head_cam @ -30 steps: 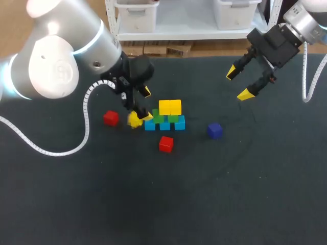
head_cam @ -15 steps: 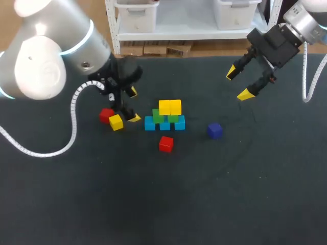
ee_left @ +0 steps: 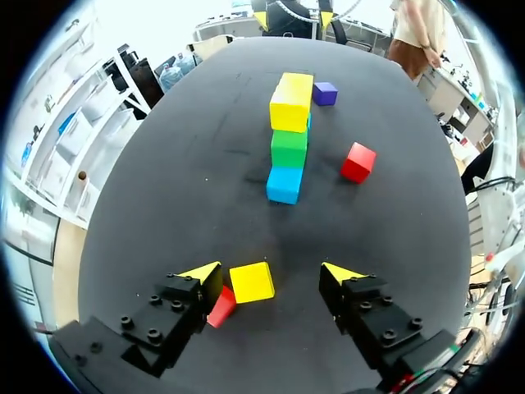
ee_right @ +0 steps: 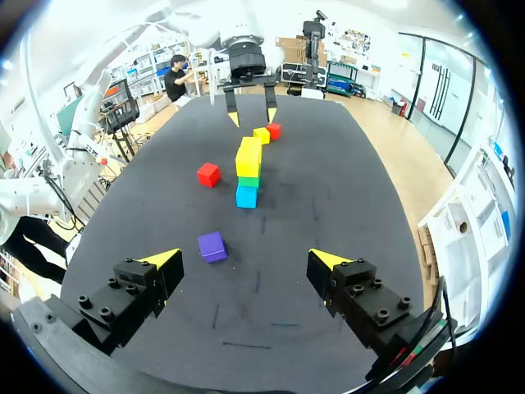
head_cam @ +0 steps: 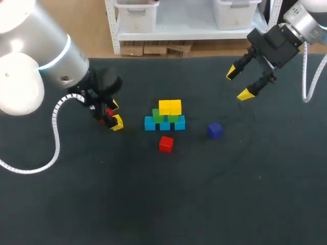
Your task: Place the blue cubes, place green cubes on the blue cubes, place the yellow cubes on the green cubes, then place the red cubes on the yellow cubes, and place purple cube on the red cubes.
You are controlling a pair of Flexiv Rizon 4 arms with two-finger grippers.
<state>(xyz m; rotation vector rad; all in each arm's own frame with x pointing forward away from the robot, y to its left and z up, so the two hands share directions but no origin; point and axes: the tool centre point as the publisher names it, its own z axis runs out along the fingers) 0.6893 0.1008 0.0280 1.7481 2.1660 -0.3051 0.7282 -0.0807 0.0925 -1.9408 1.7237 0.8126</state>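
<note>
left jaws: at the end of our left arm (head_cam: 61, 71), low over the worktop (head_cam: 153, 204); spread wide, pinching nothing.
loose yellow cube (ee_left: 252, 281): on the worktop between the spread left jaws, close to one finger, clear of the other.
first red cube (ee_left: 220, 305): just beside the loose yellow cube, partly hidden under the nearer finger.
stack: we count three blue cubes (head_cam: 164, 125) in a slightly gapped row, two green cubes (head_cam: 158, 117) on them, two yellow cubes (head_cam: 164, 107) on top.
second red cube (head_cam: 165, 144): near the stack, apart from it.
purple cube (head_cam: 214, 130): right of the stack, alone.
right jaws: spread, empty, well apart from every cube.
</note>
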